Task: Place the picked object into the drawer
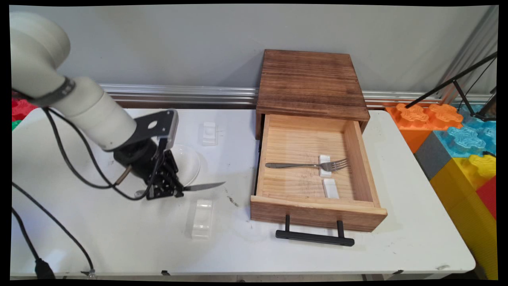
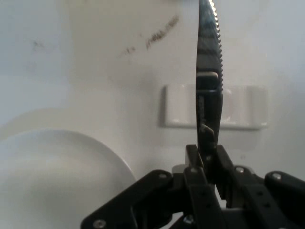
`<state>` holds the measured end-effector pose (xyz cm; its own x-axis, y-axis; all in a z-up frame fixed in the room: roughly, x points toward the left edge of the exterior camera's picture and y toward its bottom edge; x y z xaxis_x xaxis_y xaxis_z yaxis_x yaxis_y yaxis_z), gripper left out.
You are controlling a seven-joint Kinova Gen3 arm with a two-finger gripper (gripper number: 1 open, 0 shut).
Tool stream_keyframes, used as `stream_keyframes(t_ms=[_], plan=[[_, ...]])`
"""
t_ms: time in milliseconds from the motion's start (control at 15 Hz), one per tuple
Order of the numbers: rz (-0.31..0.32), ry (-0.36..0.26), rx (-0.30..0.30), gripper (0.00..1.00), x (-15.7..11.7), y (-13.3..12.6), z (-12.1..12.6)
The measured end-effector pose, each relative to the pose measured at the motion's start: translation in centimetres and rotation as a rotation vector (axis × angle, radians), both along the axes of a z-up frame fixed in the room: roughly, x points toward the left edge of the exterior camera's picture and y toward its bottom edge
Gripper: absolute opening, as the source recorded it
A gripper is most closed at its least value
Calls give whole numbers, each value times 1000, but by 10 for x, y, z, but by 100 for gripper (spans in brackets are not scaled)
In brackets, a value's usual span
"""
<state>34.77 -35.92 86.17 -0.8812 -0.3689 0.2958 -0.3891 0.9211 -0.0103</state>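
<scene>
My gripper (image 1: 174, 191) hangs low over the left half of the white table (image 1: 119, 238), shut on a table knife (image 1: 203, 186). The serrated blade points right, toward the open wooden drawer (image 1: 317, 206). In the hand view the knife (image 2: 208, 71) runs straight up from between the fingers (image 2: 208, 164). Under it lies a white cutlery rest (image 2: 181, 110), seen in the main view as the white rest (image 1: 202, 217) just below the gripper. A white round plate (image 1: 186, 161) lies behind the gripper; its rim (image 2: 62, 157) shows at the hand view's lower left.
A fork (image 1: 307, 165) lies in the drawer across one white rest (image 1: 325, 159); a second rest (image 1: 330, 188) lies near the drawer's front. Another white rest (image 1: 209, 133) sits at the table's back. The dark wooden cabinet (image 1: 311, 83) stands behind. Colourful foam blocks (image 1: 456, 139) border the right.
</scene>
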Motion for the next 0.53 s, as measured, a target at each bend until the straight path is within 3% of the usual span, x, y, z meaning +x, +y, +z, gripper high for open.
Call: stream_keyframes(t_ms=[533], plan=[[-25,57,-58,0,-41,-23,51]])
